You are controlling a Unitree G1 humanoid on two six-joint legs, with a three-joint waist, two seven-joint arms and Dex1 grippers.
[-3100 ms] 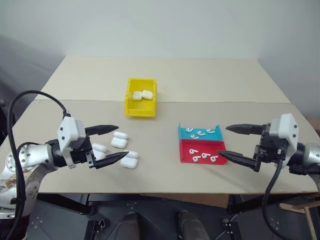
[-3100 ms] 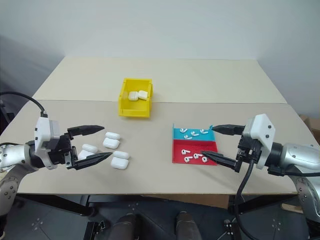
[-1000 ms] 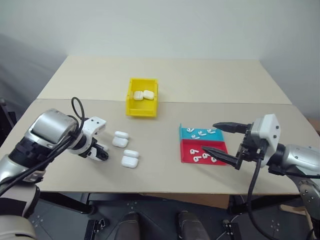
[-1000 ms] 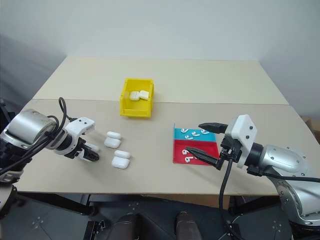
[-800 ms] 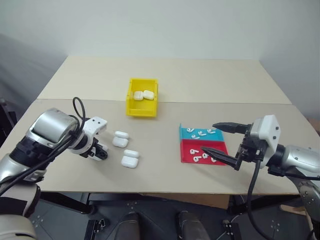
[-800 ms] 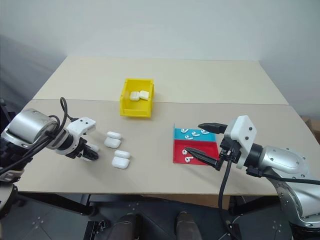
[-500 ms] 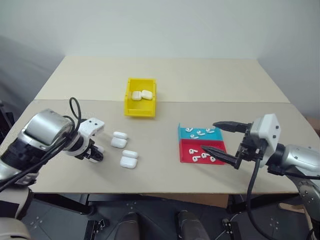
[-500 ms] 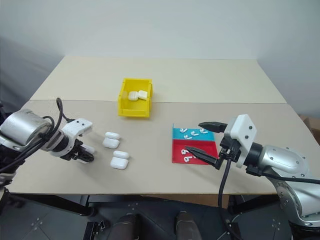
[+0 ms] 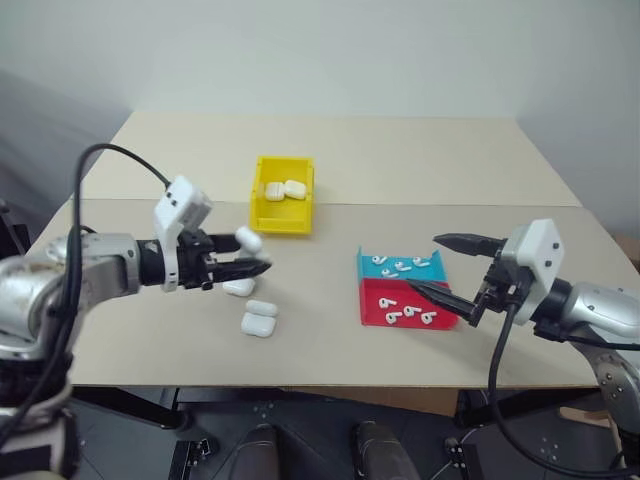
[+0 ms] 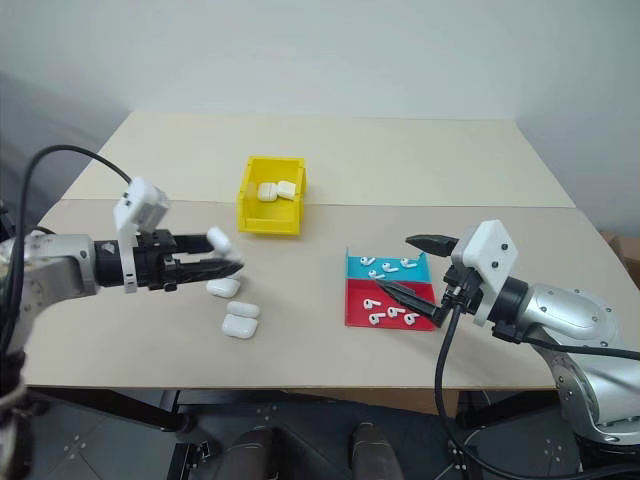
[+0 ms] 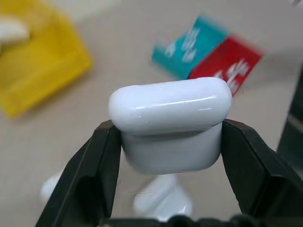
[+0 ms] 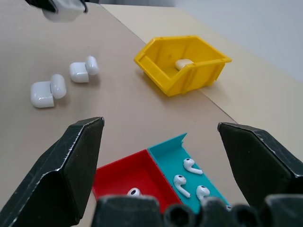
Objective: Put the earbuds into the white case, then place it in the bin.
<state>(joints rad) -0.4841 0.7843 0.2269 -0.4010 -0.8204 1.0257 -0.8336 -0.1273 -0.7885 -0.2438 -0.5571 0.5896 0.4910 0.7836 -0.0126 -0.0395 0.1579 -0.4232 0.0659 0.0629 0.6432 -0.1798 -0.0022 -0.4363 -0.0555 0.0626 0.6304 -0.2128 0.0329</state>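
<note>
The left gripper (image 9: 262,267) is now clamped on one white case (image 9: 248,240), holding it by its two sides between the black fingers (image 11: 97,165), with the lid open and pointing away from the wrist. A second ago this gripper was down at the table (image 9: 330,340) beside the loose cases, with its fingers spread; since then it has closed, lifted the case off the surface and turned to point almost level toward the middle of the table. Two other cases (image 9: 258,318) remain lying on the table, just below the held one at about 6 o'clock from it.

The right gripper (image 9: 438,270) has its fingers wide apart and holds nothing. It hovers over the cyan tray (image 9: 372,272) and the red tray (image 9: 375,312), where the earbuds (image 9: 402,266) lie scattered, and it has hardly moved in the last second.

The bin (image 9: 283,219) stands at about 1 o'clock from the held case, and it has already two cases inside.

In my judgement the pick of the case is finished and the work now passes to the next step: an earbud must be taken from the trays at 3 o'clock from the case. The lid is already open, so an earbud can go in.
</note>
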